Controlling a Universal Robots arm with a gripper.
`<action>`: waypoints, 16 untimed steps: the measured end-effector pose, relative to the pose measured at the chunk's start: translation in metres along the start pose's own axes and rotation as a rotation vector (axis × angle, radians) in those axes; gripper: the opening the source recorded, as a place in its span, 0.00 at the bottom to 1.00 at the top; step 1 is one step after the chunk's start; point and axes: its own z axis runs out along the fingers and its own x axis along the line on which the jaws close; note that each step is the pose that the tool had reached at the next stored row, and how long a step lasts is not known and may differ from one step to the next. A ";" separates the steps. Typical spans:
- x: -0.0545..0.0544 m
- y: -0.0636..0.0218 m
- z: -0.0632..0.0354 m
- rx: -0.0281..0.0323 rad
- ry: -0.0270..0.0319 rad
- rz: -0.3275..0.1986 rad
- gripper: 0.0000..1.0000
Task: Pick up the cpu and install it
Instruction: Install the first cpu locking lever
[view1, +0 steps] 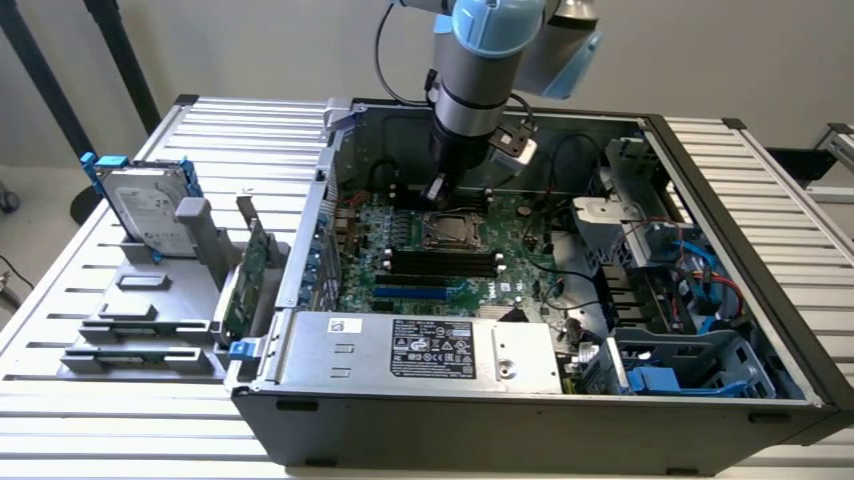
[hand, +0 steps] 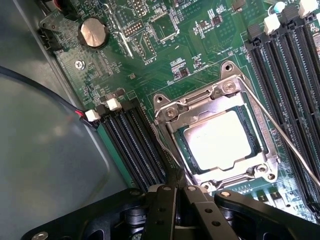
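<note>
The gripper (hand: 176, 182) is pinched shut. Its black, bolted fingers meet in a narrow point just beside the edge of the socket frame (hand: 227, 90), where a thin steel wire runs down toward the tip. I cannot tell whether the tip touches that wire.

The cpu (hand: 220, 141) lies flat inside the frame. It is a small square with a smooth, silver-grey metal lid that glares pale under the light. The frame around it is stamped, dull metal with screw heads at the corners, and a long bent wire lever (hand: 287, 137) slants across one side.

The motherboard (hand: 165, 65) is glossy green, speckled with tiny components and fine print. Long black memory slots (hand: 135, 145) with white end clips lie close along the socket, and a round, shiny coin battery (hand: 93, 33) sits well apart from it.

In the exterior view the arm's grey, cylindrical wrist reaches straight down into the open computer case (view1: 534, 430) — a dark steel box lying on its side. The boxy, matte-silver power supply (view1: 427, 350) with its printed label fills the near edge. On the exterior view's left, on the ribbed pale table (view1: 787, 180), a silver hard drive (view1: 140, 210) with blue rails stands tilted in a grey holder.
</note>
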 end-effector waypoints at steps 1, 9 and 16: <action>0.000 0.0001 0.0000 0.0000 -0.0001 0.000 0.11; 0.002 0.0031 0.0001 0.0001 0.0000 0.000 0.11; 0.003 0.0065 -0.0002 0.0001 -0.0001 -0.001 0.11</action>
